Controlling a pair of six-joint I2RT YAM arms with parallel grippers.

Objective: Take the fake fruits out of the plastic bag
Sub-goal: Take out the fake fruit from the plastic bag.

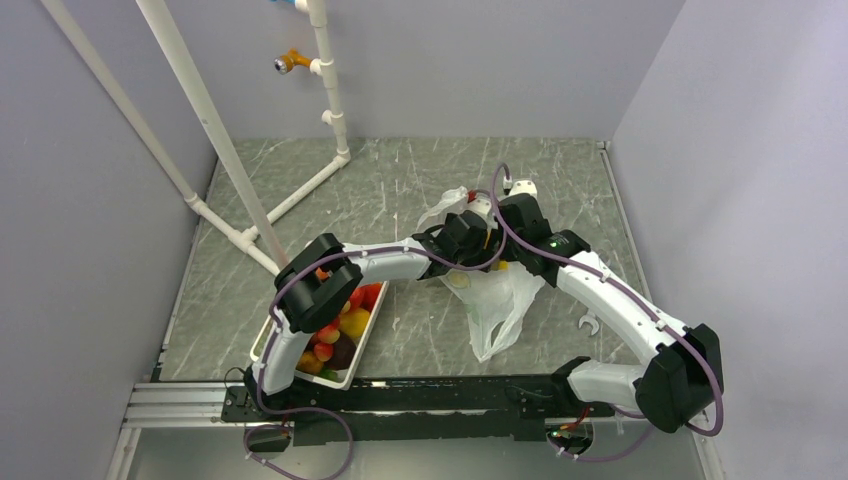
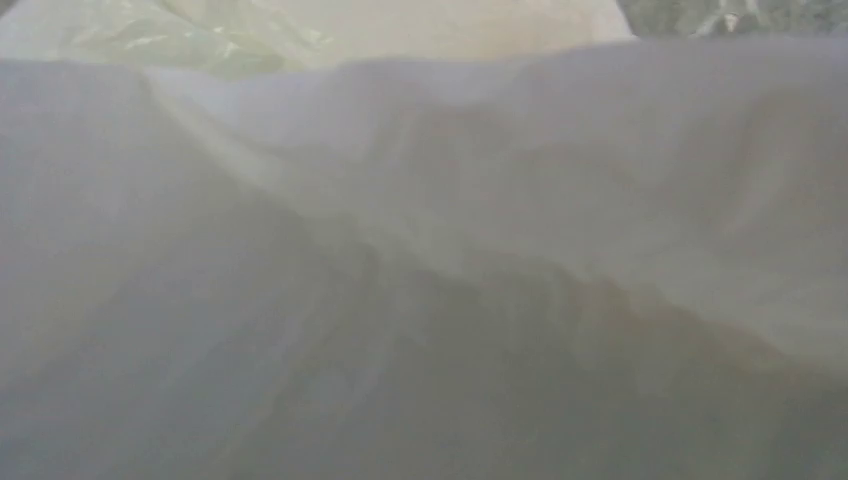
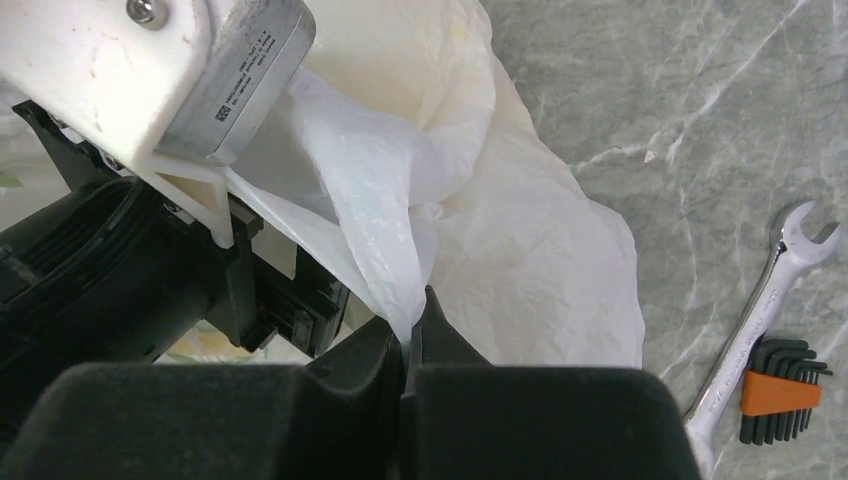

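Note:
The translucent white plastic bag (image 1: pixel 500 300) lies crumpled at mid table. My right gripper (image 3: pixel 412 322) is shut on a fold of the bag's rim (image 3: pixel 385 230) and holds it up. The left gripper (image 1: pixel 462 238) reaches into the bag's mouth from the left, and its fingers are hidden by the plastic. The left wrist view shows only bag film (image 2: pixel 450 200) close to the lens. Of the fake fruits, only a yellowish shape (image 1: pixel 460 281) shows faintly through the bag; I cannot tell which fruit it is.
A white plastic box (image 1: pixel 262 345) with several coloured fruits stands at the near left, under the left arm. A white pipe frame (image 1: pixel 230 170) rises at the back left. A wrench (image 3: pixel 760 300) and a hex key set (image 3: pixel 780 390) lie right of the bag.

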